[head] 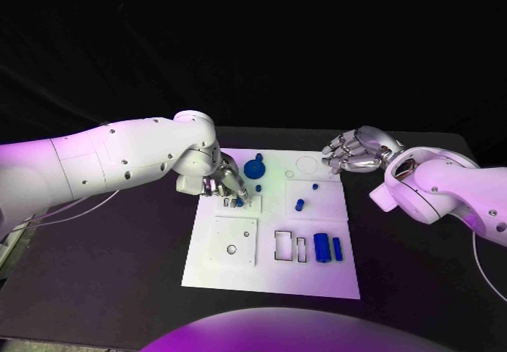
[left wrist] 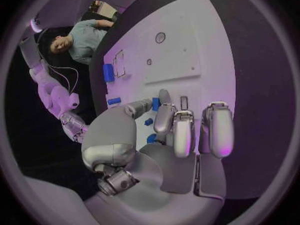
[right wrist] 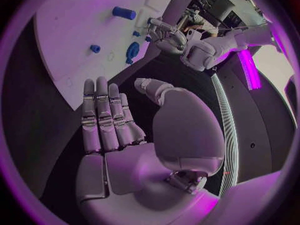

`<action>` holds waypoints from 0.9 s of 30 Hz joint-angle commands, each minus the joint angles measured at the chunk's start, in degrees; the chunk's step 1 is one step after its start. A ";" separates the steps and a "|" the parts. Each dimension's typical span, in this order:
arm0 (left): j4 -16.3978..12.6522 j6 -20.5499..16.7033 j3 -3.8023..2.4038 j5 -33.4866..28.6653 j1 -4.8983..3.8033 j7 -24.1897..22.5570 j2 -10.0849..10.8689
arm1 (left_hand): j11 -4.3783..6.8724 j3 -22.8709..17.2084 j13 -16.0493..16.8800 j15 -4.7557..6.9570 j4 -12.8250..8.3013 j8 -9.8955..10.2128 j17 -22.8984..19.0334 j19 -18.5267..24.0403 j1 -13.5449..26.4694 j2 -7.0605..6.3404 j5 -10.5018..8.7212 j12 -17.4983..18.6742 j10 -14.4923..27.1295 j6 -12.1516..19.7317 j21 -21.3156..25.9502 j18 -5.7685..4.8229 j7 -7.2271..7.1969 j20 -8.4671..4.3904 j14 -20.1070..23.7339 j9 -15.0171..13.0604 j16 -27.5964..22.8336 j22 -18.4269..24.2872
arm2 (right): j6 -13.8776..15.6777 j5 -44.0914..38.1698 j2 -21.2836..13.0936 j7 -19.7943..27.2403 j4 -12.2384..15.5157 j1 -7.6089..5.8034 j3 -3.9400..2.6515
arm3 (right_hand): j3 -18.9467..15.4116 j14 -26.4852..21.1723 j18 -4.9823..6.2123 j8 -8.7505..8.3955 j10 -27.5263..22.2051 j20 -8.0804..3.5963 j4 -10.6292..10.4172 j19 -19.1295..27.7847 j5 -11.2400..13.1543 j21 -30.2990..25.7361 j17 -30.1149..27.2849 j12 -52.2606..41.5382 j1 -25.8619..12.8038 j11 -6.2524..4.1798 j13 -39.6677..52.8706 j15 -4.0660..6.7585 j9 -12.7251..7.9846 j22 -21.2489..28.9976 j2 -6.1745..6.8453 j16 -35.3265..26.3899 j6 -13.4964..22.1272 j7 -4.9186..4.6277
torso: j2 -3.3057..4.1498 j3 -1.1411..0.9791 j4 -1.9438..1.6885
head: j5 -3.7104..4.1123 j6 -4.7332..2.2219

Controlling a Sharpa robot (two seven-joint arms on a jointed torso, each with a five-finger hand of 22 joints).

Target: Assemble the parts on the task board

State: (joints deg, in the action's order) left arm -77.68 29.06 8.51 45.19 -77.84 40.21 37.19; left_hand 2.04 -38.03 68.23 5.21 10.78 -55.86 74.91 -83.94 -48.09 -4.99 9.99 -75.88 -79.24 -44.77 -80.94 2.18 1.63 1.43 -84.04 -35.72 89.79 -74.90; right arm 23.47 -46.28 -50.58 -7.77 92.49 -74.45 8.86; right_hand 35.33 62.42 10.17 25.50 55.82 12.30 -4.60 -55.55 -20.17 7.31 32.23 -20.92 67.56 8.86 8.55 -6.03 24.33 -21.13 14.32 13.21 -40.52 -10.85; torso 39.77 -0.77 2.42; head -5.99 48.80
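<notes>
one white board [head: 317,275] lies on the black surface [head: 127,286], with about eight blue pieces visible. the left hand [head: 225,185] reaches down over the board's far left, fingertips pinching a small blue piece [head: 239,202]; a round blue piece [head: 255,169] sits just beside it. the right hand [head: 354,152], fingers apart and holding nothing, hovers at the far right corner, two blue cylinders [head: 329,248] well nearer the robot.

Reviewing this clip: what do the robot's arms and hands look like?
Both arms are smooth white rounded shells dotted with small dark screw holes; thin pale cables trail beside each. The left hand and right hand are silver metal with segmented fingers, flat pale pads and a bulky rounded thumb base.
</notes>
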 commanded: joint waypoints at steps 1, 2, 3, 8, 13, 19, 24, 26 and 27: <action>0.00 0.60 -0.01 -0.22 0.01 0.09 -0.05 | -0.02 0.02 -0.03 -0.26 0.50 0.36 15.09 -1.65 0.80 0.01 -0.37 0.34 0.15 -0.33 0.27 -0.17 0.07 0.14 -5.96 0.07 0.21 -12.36 | -0.44 -0.08 -0.01 0.32 0.05 0.05 0.01 | -0.42 -0.53 0.20 0.28 -0.45 0.38 -0.05 0.12 0.28 -0.42 -0.10 0.07 -0.31 0.20 -0.17 -0.16 -0.09 0.21 -0.07 -0.42 0.36 -1.74 | 0.03 0.01 -0.01 | 0.00 -0.03; 0.00 0.63 -0.01 -0.20 0.01 0.09 -0.03 | -0.02 0.02 -0.03 -0.26 0.50 0.36 15.09 -1.65 0.80 0.01 -0.37 0.34 0.15 -0.33 0.27 -0.17 0.07 0.14 -5.96 0.07 0.21 -12.36 | -0.44 -0.08 -0.02 0.33 0.05 0.05 0.01 | -0.42 -0.53 0.20 0.28 -0.45 0.38 -0.05 0.12 0.28 -0.42 -0.10 0.07 -0.31 0.20 -0.17 -0.16 -0.09 0.21 -0.07 -0.42 0.36 -1.74 | 0.03 0.01 -0.01 | -0.01 -0.01; -0.01 0.69 -0.01 -0.16 0.01 0.09 -0.01 | -0.02 0.04 0.00 -0.26 0.54 0.36 15.09 -1.65 0.83 0.01 -0.41 0.31 0.13 -0.33 0.27 -0.17 0.07 0.14 -5.96 0.07 0.21 -12.36 | -0.44 -0.07 -0.03 0.34 0.06 0.06 0.01 | -0.44 -0.59 0.21 0.30 -0.46 0.40 -0.05 0.16 0.29 -0.49 -0.12 0.06 -0.31 0.21 -0.21 -0.18 -0.11 0.28 -0.07 -0.48 0.38 -1.75 | 0.03 0.01 -0.01 | -0.01 -0.01; -0.08 1.04 -0.02 0.00 0.01 0.09 0.12 | -0.02 0.08 -0.02 -0.26 0.60 0.36 15.09 -1.65 0.89 -0.02 -0.49 0.33 0.14 -0.35 0.28 -0.17 0.07 0.14 -5.96 0.07 0.21 -12.36 | -0.48 -0.06 -0.06 0.35 0.06 0.07 0.01 | -0.49 -0.77 0.21 0.36 -0.46 0.48 -0.05 0.26 0.29 -0.67 -0.17 0.01 -0.30 0.25 -0.30 -0.27 -0.15 0.48 -0.09 -0.66 0.41 -1.77 | 0.03 0.01 0.01 | -0.03 0.01; -0.17 1.40 -0.02 0.06 0.01 0.10 0.24 | -0.02 0.10 0.02 -0.26 0.61 0.35 15.09 -1.66 0.90 -0.03 -0.51 0.30 0.12 -0.36 0.26 -0.17 0.07 0.14 -5.96 0.07 0.21 -12.37 | -0.49 -0.06 -0.08 0.36 0.06 0.09 0.02 | -0.50 -0.83 0.21 0.39 -0.46 0.50 -0.05 0.29 0.28 -0.73 -0.19 -0.01 -0.28 0.26 -0.34 -0.29 -0.16 0.54 -0.10 -0.72 0.42 -1.78 | 0.03 -0.01 -0.02 | -0.04 0.07; -0.31 1.72 -0.03 0.09 0.01 0.10 0.36 | -0.01 0.12 0.00 -0.26 0.63 0.34 15.09 -1.68 0.92 -0.06 -0.58 0.31 0.13 -0.38 0.22 -0.18 0.06 0.14 -5.96 0.06 0.21 -12.38 | -0.51 -0.06 -0.10 0.35 0.05 0.10 0.02 | -0.51 -0.87 0.21 0.40 -0.46 0.52 -0.05 0.31 0.27 -0.77 -0.20 -0.02 -0.27 0.27 -0.36 -0.31 -0.17 0.59 -0.12 -0.76 0.43 -1.79 | 0.01 0.00 0.00 | -0.05 0.08; -0.53 1.99 -0.04 0.17 0.01 0.11 0.53 | -0.01 0.13 0.01 -0.26 0.63 0.33 15.09 -1.67 0.92 -0.07 -0.60 0.31 0.13 -0.39 0.25 -0.18 0.05 0.14 -5.96 0.06 0.21 -12.37 | -0.54 -0.05 -0.11 0.35 0.03 0.11 0.02 | -0.52 -0.93 0.22 0.44 -0.46 0.55 -0.04 0.34 0.26 -0.84 -0.22 -0.04 -0.25 0.28 -0.40 -0.33 -0.18 0.67 -0.14 -0.83 0.43 -1.79 | 0.01 0.00 -0.02 | -0.09 0.00; -0.76 2.00 -0.06 0.29 0.01 0.11 0.71 | -0.01 0.16 0.01 -0.26 0.61 0.32 15.09 -1.65 0.91 -0.12 -0.65 0.31 0.12 -0.41 0.29 -0.17 0.04 0.14 -5.96 0.05 0.21 -12.36 | -0.53 -0.05 -0.11 0.36 0.03 0.12 0.02 | -0.52 -0.93 0.22 0.44 -0.46 0.55 -0.04 0.34 0.26 -0.84 -0.22 -0.04 -0.25 0.28 -0.40 -0.33 -0.18 0.67 -0.14 -0.83 0.43 -1.79 | 0.01 0.01 -0.02 | -0.09 -0.01; -0.94 1.99 -0.09 0.38 0.01 0.10 0.84 | -0.01 0.16 0.01 -0.26 0.61 0.32 15.09 -1.65 0.91 -0.12 -0.65 0.31 0.12 -0.41 0.29 -0.17 0.04 0.14 -5.96 0.05 0.21 -12.36 | -0.53 -0.05 -0.11 0.37 0.03 0.12 0.02 | -0.52 -0.93 0.22 0.44 -0.46 0.55 -0.04 0.34 0.26 -0.84 -0.22 -0.04 -0.25 0.28 -0.40 -0.33 -0.18 0.67 -0.14 -0.83 0.43 -1.79 | 0.01 0.01 -0.02 | -0.06 -0.04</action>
State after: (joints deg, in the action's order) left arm -78.30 29.89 8.47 45.33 -77.83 40.21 37.94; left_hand 2.04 -38.02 68.23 5.21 11.08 -55.87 74.90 -83.94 -47.64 -4.99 9.52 -75.88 -79.24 -44.76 -80.94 2.17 1.63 1.43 -84.04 -35.73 89.79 -74.90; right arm 23.46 -46.20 -50.70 -7.75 92.49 -74.37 8.87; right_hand 35.18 61.81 10.17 25.72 55.62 12.50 -4.75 -55.35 -20.18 6.76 32.09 -20.93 67.56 9.06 8.25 -6.24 24.21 -20.51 14.33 12.76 -40.52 -10.85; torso 39.79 -0.76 2.41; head -6.08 48.83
